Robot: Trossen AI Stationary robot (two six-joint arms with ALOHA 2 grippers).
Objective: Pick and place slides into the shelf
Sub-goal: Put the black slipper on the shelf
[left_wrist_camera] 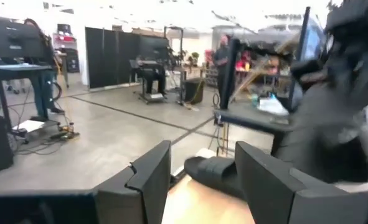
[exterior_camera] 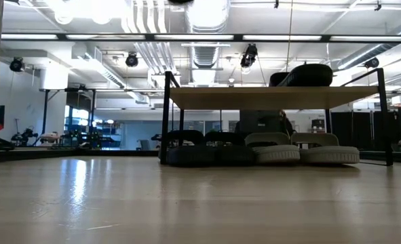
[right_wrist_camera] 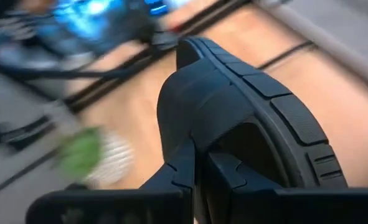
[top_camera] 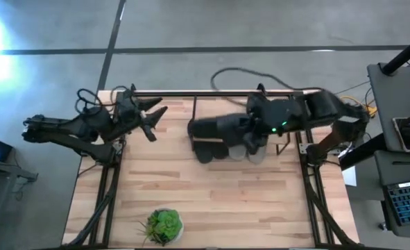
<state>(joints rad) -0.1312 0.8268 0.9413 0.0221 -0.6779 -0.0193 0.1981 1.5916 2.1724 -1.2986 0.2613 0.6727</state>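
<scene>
The shelf (exterior_camera: 275,97) stands at the table's far side, right of the middle. Under its top board two dark slides (exterior_camera: 203,153) and two light grey slides (exterior_camera: 302,152) rest on the table in a row. My right gripper (top_camera: 246,136) hovers over the shelf, shut on a black slide (top_camera: 215,132). My left gripper (top_camera: 156,121) is open and empty, off the shelf's left end near the table's far left corner. One dark slide (left_wrist_camera: 215,171) shows beyond its fingers. My right gripper pinches the black slide's wide strap (right_wrist_camera: 193,134) at its edge between the two fingers. The fingers slant down from the table's right side. The slide is tilted, its ribbed sole (right_wrist_camera: 296,124) turned toward the wrist camera. Whether it touches the top board, I cannot tell.
A small green plant (top_camera: 164,226) in a white pot stands at the table's near edge, left of the middle. Bare tabletop (top_camera: 211,194) lies between it and the shelf. A cable (top_camera: 232,73) loops on the floor behind the table.
</scene>
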